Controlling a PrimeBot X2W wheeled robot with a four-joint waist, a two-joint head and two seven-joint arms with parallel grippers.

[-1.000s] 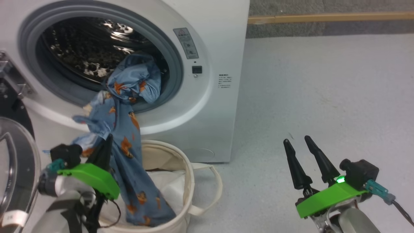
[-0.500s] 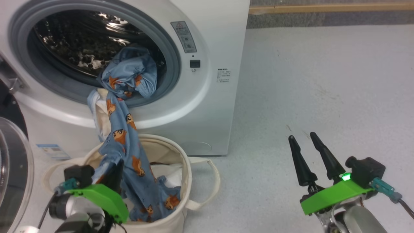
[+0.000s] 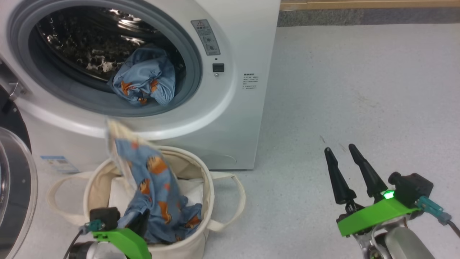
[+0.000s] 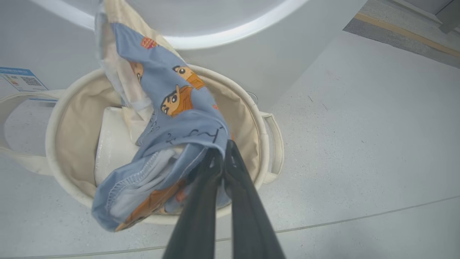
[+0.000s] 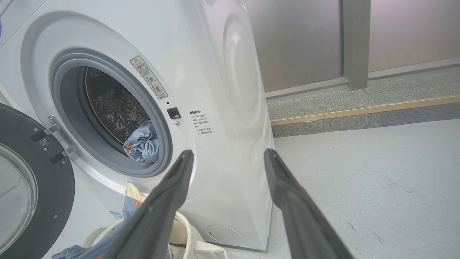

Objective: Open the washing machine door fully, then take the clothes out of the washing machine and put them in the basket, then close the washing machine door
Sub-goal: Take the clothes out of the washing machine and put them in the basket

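Plainly, washing machine (image 3: 233, 118) warning sticker (image 3: 205, 37); blue QR label (image 4: 22, 80); print illegible.

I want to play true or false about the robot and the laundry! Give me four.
1. The left claw pinches a blue garment over the basket. True.
2. The right claw holds a sock. False: it is open and empty.
3. Nothing is left in the washer. False: another blue garment lies in the drum.
4. The washing machine door is open. True.
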